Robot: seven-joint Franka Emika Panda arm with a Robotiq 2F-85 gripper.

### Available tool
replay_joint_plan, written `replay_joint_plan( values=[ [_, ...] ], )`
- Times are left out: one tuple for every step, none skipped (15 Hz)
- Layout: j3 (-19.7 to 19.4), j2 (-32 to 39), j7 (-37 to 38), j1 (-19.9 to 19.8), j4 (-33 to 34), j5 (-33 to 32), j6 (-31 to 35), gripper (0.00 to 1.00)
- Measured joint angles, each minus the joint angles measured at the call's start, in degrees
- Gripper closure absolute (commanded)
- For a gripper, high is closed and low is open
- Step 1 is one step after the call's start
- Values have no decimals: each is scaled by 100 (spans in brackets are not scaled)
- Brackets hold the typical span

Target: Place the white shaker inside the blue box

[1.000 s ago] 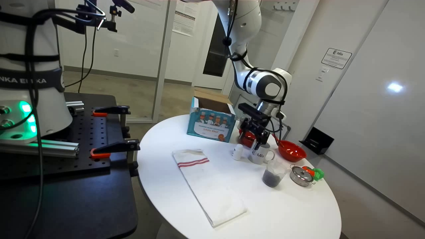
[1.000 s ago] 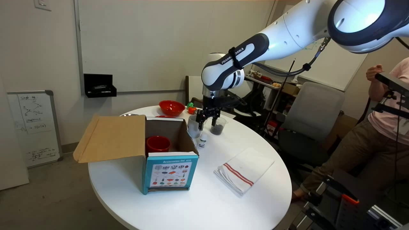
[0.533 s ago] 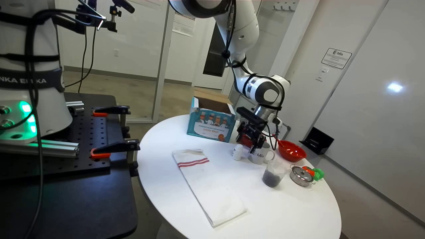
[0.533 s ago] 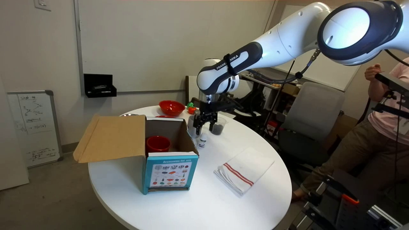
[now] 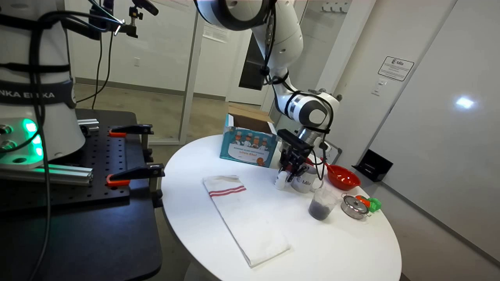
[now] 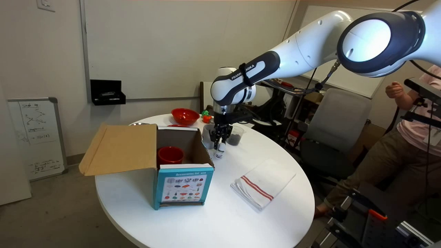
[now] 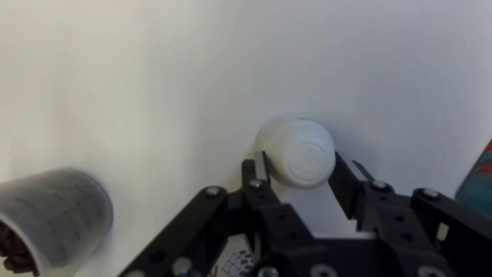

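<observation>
The white shaker (image 7: pixel 309 161) shows its dotted top in the wrist view, close to the table surface. My gripper (image 7: pixel 299 155) is closing on it, one finger on each side. In both exterior views the shaker (image 5: pixel 280 182) leans slightly under the fingers, and its upper part is partly covered by them; whether its base touches the table I cannot tell. The blue box (image 5: pixel 247 151) stands beside it with its top open. A red cup (image 6: pixel 171 155) sits inside the box in an exterior view. A corner of the box (image 7: pixel 476 188) shows at the wrist view's right edge.
A grey-white mug (image 5: pixel 303 182) stands right by the gripper, with a clear cup (image 5: pixel 321 207) of dark contents beyond. Further off are a red bowl (image 5: pixel 343 177) and a small metal pot (image 5: pixel 354 207). A folded towel (image 5: pixel 246 222) lies on the table. The box's cardboard flap (image 6: pixel 120 150) sticks out sideways.
My gripper has come down from above the mug to the shaker, and its fingers are closing on it. The shaker has tipped slightly. Box, mug and towel are where they were.
</observation>
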Motion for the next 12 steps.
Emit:
replay_joint_plan(
  values=[
    [3, 0, -1, 0, 14, 2, -8, 84],
    [15, 0, -16, -2, 29, 9, -34, 84],
    [34, 0, -51, -5, 47, 23, -74, 84],
    [57, -2, -92, -8, 63, 39, -117, 84],
    [85, -13, -150, -11, 71, 51, -189, 84],
    [113, -33, -213, -12, 79, 62, -280, 84],
    [137, -70, -272, -11, 80, 65, -381, 84],
    [160, -130, -326, -11, 73, 64, -502, 84],
    [172, -200, -381, -7, 72, 64, -634, 84],
    [173, -286, -435, 1, 68, 64, -771, 84],
    [173, -376, -482, 8, 64, 57, -907, 84],
    [173, -475, -523, 16, 57, 52, -1044, 84]
  ],
)
